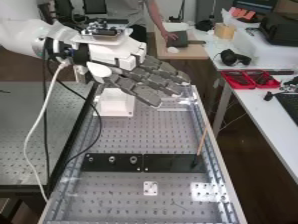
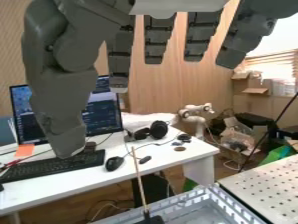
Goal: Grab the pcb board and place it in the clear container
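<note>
- Dark grey hand (image 1: pixel 143 80) above the bench's (image 1: pixel 120 137) far part, upper centre of the high view, released: its fingers reach out nearly straight, towards the right, with nothing seen in their grasp.
- The hand (image 2: pixel 66 75) in the wrist view shows its thumb and fingers spread well apart.
- Small white plate with dark spots (image 1: pixel 151 188), seemingly the pcb board, flat on the bench, lower centre of the high view.
- What looks like the clear container (image 1: pixel 177 106) lies just past the fingertips, partly hidden, near a white box (image 1: pixel 116 106).
- Two black plates (image 1: pixel 110 162) end to end across the bench, the left one bearing three round metal pieces; a thin wooden stick (image 1: pixel 201 141) rises, tilted, from the right one.
</note>
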### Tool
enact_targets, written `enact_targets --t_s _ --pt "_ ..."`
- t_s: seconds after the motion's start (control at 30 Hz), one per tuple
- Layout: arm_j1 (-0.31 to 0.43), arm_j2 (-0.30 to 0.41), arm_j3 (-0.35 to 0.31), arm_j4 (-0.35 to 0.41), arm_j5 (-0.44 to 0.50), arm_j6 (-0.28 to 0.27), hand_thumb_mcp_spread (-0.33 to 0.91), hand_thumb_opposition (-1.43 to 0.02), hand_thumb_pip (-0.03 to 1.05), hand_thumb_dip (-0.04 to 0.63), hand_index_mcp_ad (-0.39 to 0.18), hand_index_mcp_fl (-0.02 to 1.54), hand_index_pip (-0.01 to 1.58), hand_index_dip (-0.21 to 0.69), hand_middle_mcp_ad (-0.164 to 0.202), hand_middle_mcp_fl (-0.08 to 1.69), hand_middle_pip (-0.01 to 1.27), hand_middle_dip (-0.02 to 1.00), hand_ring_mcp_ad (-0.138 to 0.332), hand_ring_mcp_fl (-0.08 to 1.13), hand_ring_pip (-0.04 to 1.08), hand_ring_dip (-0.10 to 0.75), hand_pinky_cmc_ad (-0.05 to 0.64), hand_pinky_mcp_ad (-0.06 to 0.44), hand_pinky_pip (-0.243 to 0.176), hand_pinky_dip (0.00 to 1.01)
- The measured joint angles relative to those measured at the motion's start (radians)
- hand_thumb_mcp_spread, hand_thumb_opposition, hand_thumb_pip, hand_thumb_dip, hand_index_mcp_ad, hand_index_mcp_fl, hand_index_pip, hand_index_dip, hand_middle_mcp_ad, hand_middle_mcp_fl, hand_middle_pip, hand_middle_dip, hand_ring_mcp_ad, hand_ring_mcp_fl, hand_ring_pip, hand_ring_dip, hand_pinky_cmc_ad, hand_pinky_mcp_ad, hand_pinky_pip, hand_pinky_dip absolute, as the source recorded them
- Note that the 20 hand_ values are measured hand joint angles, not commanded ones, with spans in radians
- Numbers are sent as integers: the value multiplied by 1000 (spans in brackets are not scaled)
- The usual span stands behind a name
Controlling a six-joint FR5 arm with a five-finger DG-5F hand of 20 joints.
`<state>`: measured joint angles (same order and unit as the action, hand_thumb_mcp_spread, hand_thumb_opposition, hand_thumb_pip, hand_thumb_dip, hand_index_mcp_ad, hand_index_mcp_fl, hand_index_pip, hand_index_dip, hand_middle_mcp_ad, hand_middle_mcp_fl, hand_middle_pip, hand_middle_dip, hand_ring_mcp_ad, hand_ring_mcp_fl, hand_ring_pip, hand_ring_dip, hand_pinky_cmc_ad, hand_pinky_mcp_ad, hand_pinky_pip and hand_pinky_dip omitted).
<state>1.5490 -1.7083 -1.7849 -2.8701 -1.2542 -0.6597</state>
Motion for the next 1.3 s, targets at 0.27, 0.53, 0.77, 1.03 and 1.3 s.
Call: enact_targets --t_s 0.27,0.53,0.77,1.03,1.3 --pt "-6 21 15 -24 -25 -11 534 -761 297 237 -176 340 103 412 -10 -9 136 157 133 0 93 28 347 234 -77 178" --pt "-8 42 15 -22 -37 -30 534 -761 293 237 -173 339 103 436 -10 -9 136 157 133 0 93 28 367 234 -77 178" --pt "-8 49 18 -29 -57 -39 534 -761 290 237 -176 339 101 436 -10 -12 136 157 133 0 93 28 367 234 -77 178" --pt "-11 48 22 -29 -78 -49 534 -761 290 237 -173 340 105 443 -10 -9 136 157 129 0 93 28 367 234 -77 178" --pt "-13 48 23 -30 -99 -55 534 -761 284 239 -173 344 98 450 -10 -10 136 157 133 0 93 28 367 234 -77 178"
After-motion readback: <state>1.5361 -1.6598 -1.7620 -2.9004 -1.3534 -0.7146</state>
